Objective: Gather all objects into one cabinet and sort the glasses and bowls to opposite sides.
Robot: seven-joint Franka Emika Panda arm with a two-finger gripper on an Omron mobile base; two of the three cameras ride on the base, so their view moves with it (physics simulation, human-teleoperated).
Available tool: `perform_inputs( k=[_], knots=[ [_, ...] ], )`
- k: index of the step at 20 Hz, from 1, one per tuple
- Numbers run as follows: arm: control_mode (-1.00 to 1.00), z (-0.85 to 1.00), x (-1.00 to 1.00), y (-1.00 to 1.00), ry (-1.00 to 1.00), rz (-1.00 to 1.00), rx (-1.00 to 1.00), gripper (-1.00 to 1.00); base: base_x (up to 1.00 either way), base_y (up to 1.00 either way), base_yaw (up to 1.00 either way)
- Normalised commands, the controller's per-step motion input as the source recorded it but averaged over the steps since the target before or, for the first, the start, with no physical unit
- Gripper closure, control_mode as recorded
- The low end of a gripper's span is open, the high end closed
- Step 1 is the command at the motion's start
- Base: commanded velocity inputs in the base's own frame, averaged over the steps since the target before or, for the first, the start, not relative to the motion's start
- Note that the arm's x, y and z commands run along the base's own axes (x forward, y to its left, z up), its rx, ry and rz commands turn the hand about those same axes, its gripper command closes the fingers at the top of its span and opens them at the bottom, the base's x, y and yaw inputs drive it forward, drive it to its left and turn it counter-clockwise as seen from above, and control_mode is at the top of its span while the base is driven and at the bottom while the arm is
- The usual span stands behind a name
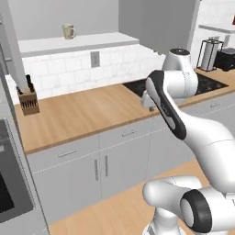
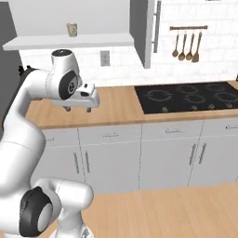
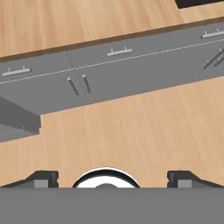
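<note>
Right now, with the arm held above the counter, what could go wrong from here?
The mug stands alone on the cabinet shelf, well above the open, empty gripper; reaching up could nudge it off the front edge. The open cabinet door hangs beside the shelf, so a wide swing could strike it. The knife block sits on the counter near that path.

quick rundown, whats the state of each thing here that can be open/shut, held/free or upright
gripper: open, holding nothing, pointing down at the floor
beige mug: upright on the shelf board, free
cabinet door: swung open
drawers: shut
lower cupboard doors: shut
knife block: standing on the counter, knives in it
hanging utensils: on their rail
</note>
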Motion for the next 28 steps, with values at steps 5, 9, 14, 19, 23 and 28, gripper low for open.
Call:
perform_inputs(
  k=[5,9,14,19,23,28],
  knots=[
    [1.0,0.0,0.0,0.0,0.0,0.0,0.0,-1.0,0.77,0.36,0.17],
    [1.0,0.0,0.0,0.0,0.0,0.0,0.0,-1.0,0.8,0.15,0.25],
    [1.0,0.0,0.0,0.0,0.0,0.0,0.0,-1.0,0.64,0.4,0.24],
    [1.0,0.0,0.0,0.0,0.0,0.0,0.0,-1.0,0.47,0.08,0.32],
    [1.0,0.0,0.0,0.0,0.0,0.0,0.0,-1.0,0.45,-0.03,0.33],
    [1.0,0.0,0.0,0.0,0.0,0.0,0.0,-1.0,0.09,-0.51,0.1]
  ],
)
